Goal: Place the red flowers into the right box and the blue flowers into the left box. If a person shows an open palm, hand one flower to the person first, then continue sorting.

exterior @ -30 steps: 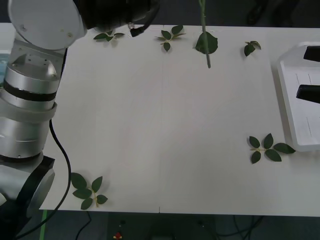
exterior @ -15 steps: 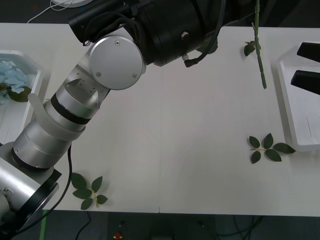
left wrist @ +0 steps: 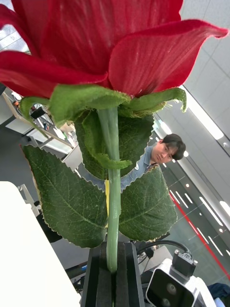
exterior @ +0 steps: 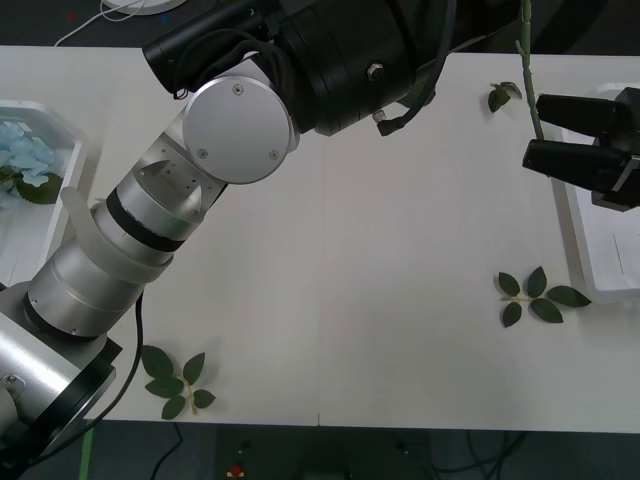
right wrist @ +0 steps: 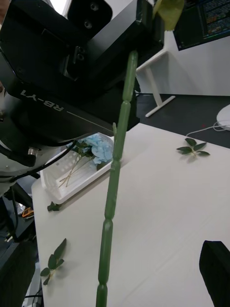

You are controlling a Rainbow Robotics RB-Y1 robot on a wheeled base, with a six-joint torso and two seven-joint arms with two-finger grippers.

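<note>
Fingers of my left gripper (left wrist: 114,283) are pressed together on the stem of a red rose (left wrist: 100,53) — in the left wrist view the bloom stands straight up from the clamp, with broad leaves just beneath it. From the front I see the left arm (exterior: 200,180) reaching diagonally across the table (exterior: 340,260) toward the far right, and the lower length of the stem hanging down just ahead of my right gripper (exterior: 545,135). Its black fingers stand apart, one far, one near, with the stem's tip between them or just in front — I can't tell which, and I see no contact. In the right wrist view that stem runs up the middle between the spread fingers.

Room to move: the right box (exterior: 600,270) sits at the table's right edge, partly under the right gripper. The left box (exterior: 40,250) hugs the left edge, with the blue flowers (exterior: 20,150) lying inside it. Between them the white tabletop is wide open, apart from loose leaf sprigs (exterior: 540,297) near the right box, at the near left corner and by the far edge. Beyond the far edge is dark floor.
</note>
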